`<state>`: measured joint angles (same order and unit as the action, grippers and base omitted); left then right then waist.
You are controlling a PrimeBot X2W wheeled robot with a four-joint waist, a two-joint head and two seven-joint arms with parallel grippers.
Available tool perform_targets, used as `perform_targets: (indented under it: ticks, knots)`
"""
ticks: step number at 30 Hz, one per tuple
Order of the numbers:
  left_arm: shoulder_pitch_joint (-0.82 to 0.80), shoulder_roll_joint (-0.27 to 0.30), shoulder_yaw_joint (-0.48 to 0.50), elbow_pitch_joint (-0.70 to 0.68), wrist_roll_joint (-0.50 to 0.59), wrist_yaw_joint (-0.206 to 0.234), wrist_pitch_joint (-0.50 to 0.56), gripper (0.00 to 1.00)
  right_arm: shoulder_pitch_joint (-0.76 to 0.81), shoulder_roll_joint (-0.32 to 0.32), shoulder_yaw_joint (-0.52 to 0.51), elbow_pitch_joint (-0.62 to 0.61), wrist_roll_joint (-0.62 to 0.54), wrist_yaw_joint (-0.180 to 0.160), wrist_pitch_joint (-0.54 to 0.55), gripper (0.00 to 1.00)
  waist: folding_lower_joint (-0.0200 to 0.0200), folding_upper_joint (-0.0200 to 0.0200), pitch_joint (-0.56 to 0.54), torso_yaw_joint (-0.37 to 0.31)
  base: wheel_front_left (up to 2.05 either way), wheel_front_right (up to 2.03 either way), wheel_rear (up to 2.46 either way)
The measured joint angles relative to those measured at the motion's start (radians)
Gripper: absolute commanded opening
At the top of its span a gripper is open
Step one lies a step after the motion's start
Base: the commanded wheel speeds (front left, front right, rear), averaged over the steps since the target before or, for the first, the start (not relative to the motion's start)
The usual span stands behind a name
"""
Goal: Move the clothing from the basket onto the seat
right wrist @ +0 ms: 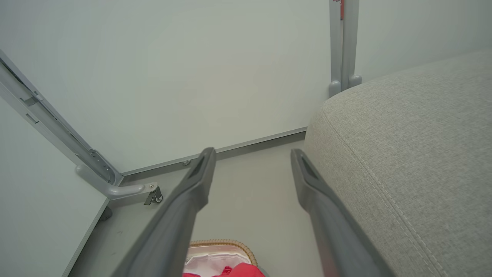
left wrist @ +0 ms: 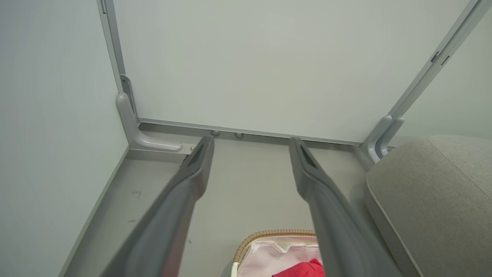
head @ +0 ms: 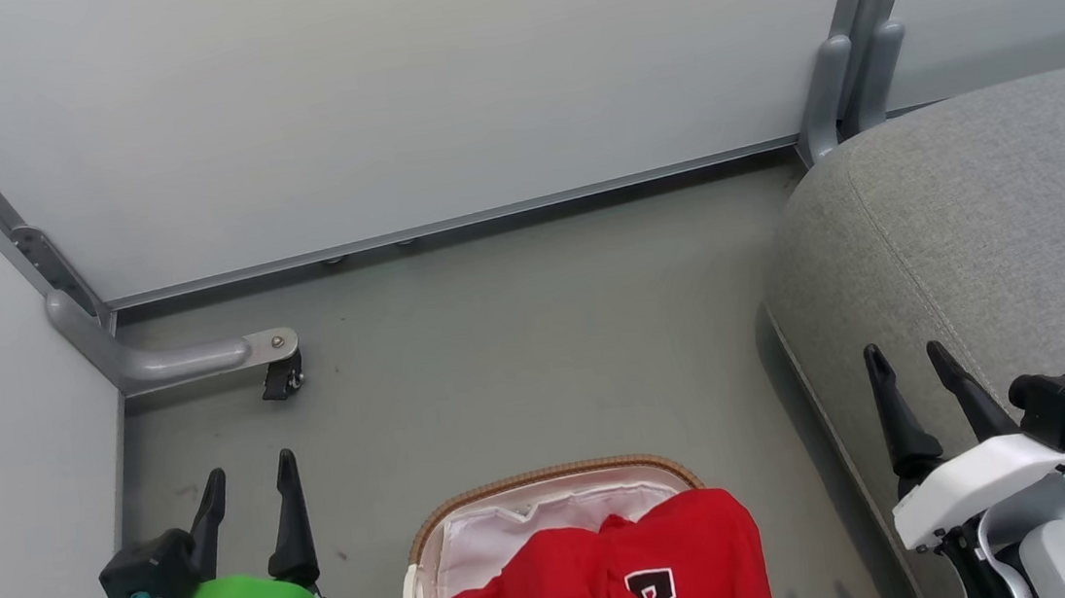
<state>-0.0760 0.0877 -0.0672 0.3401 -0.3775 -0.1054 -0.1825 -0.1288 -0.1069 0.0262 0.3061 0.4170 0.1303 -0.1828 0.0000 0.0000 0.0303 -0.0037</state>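
The red clothing (head: 618,579), a jersey with a black-and-white number, is heaped in the white basket (head: 550,481) with its brown woven rim, at the bottom middle of the head view. The grey seat (head: 995,235) fills the right side. My left gripper (head: 251,473) stands open over the floor, left of the basket, holding nothing. My right gripper (head: 908,359) is open above the seat's left edge, also holding nothing. The left wrist view shows the basket rim (left wrist: 276,234), a bit of the clothing (left wrist: 303,269) and the seat (left wrist: 434,192). The right wrist view shows the basket (right wrist: 221,244) and the seat (right wrist: 407,154).
Pale partition panels (head: 376,99) wall in the grey floor (head: 517,340) at the back and left. A metal foot with a small black castor (head: 283,374) juts onto the floor at the back left. Another metal post (head: 849,83) stands beside the seat's far corner.
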Motion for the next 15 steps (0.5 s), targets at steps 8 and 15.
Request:
perform_targets:
  ticks: [8,15]
  knots:
    - [0.002,-0.019,0.007,0.007,0.057,-0.004,-0.017,1.0,-0.002,0.013,0.004,0.006,-0.066,0.0,-0.018,1.0,0.0,0.0,0.0,-0.001,0.0,0.0,0.0]
    - [0.013,-0.034,0.024,0.017,0.091,-0.006,-0.031,1.0,0.0,0.03,-0.014,0.006,-0.116,0.0,-0.03,1.0,0.0,0.0,0.003,-0.002,0.0,0.0,0.0]
